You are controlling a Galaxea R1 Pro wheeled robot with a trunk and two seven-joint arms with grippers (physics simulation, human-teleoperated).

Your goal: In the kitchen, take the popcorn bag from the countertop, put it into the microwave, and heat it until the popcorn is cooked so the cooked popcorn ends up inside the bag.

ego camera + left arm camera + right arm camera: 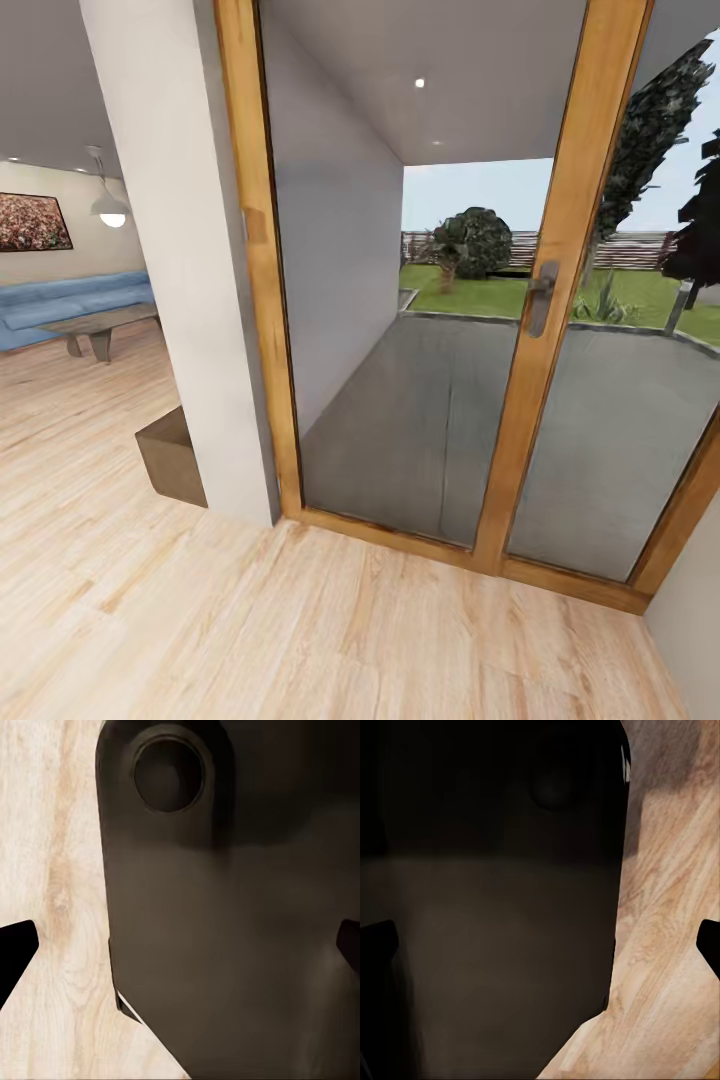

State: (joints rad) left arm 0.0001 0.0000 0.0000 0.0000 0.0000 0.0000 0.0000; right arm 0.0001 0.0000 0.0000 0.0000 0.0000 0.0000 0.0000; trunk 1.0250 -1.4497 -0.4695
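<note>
The popcorn bag, the microwave and the countertop are out of view. In the left wrist view, my left gripper (pixel 180 949) is open, its dark fingertips (pixel 15 949) far apart at the picture's edges, with nothing between them. It hangs over a dark part of the robot's body (pixel 225 930) and light wood floor (pixel 52 870). My right gripper (pixel 540 945) is open too and holds nothing, above the same dark body (pixel 495 915) and wood floor (pixel 667 945).
Straight ahead stands a wood-framed glass door (pixel 545 300) with a metal handle (pixel 540 295), a grey patio and garden behind it. A white wall pillar (pixel 185 250) stands left, with a brown box (pixel 172 455) at its foot. Far left are a blue sofa (pixel 70 300) and a low table (pixel 100 325).
</note>
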